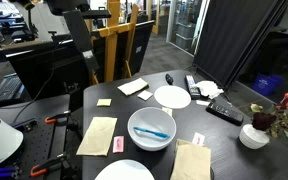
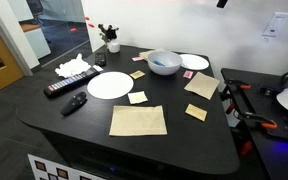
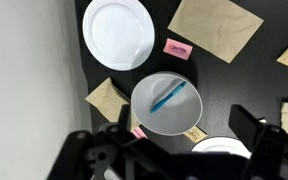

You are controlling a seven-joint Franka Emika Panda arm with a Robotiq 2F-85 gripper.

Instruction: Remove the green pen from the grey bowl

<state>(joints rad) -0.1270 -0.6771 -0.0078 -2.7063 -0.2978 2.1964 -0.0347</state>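
Note:
The grey bowl (image 3: 154, 115) stands on the black table, seen from straight above in the wrist view. The green pen (image 3: 168, 97) lies slanted inside it. The bowl shows in both exterior views (image 1: 151, 128) (image 2: 164, 63), and the pen shows faintly inside it (image 1: 152, 132). My gripper (image 3: 181, 127) is open and empty. It hangs high above the table, with its dark fingers on either side of the bowl's near edge, well clear of the pen. The arm (image 1: 76, 35) rises at the back of the table.
Flat white plates (image 3: 118, 33) (image 1: 172, 97) (image 2: 110, 85) lie close to the bowl. Tan paper sheets (image 3: 216, 27) (image 2: 138, 120), a pink note (image 3: 177, 48) and yellow notes lie around. A remote (image 2: 66, 86), a black marker (image 2: 75, 103) and a flower pot (image 1: 254, 135) sit near the table edges.

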